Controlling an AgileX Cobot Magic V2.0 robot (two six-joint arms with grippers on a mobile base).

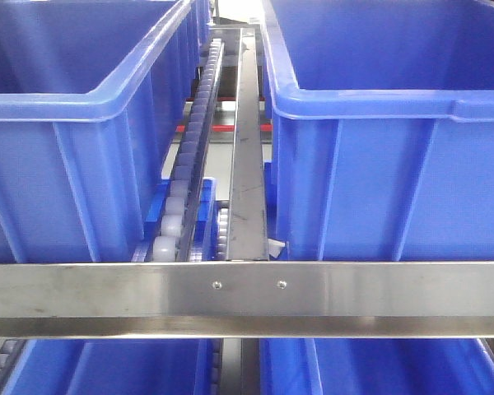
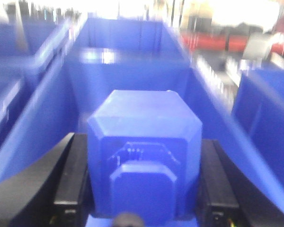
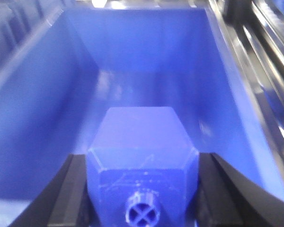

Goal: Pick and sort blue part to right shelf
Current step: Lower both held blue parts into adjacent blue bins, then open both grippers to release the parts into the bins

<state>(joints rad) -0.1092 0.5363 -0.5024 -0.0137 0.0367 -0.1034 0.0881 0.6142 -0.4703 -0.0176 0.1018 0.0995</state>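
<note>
The left gripper (image 2: 144, 189) clamps the blue part (image 2: 144, 156) above a blue crate (image 2: 128, 61); the right gripper (image 3: 142, 198) clamps a knobbed blue block (image 3: 142, 165) inside another crate (image 3: 146, 61).

my right gripper (image 3: 142, 189) is clamped on a blue block with a round knob (image 3: 141, 177), black fingers (image 3: 68, 201) on both sides, above a blue crate (image 3: 146, 61).
</note>
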